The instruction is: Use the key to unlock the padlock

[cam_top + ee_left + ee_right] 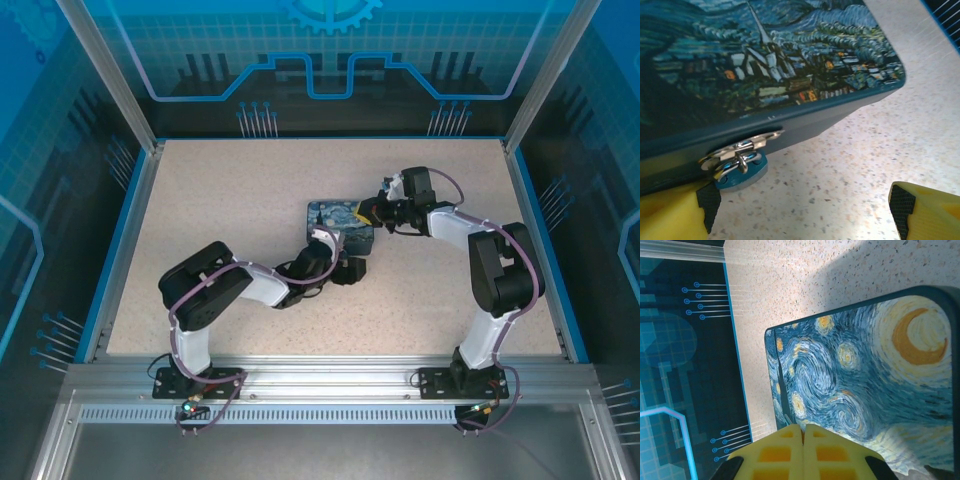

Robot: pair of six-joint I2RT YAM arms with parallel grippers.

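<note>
A dark-blue box (335, 218) printed with a swirly night sky lies mid-table. On its front wall a silver hasp (747, 145) carries the padlock (740, 169), a small teal-bodied lock with a silver shackle. My left gripper (800, 212) is open at that front wall. Its left fingertip (675, 215) sits just below the padlock and the other fingertip (927, 210) is far to the right over bare table. My right gripper (803, 432) is shut, its yellow fingers pressed together over the box lid (865, 375) near the box's right end (366, 212). The key is hidden.
The speckled table (220, 200) is bounded by blue rims and a metal frame (320, 378) along the near edge. Blue printed panels (680, 365) wall the cell. Both arms crowd the box from the near left and the right.
</note>
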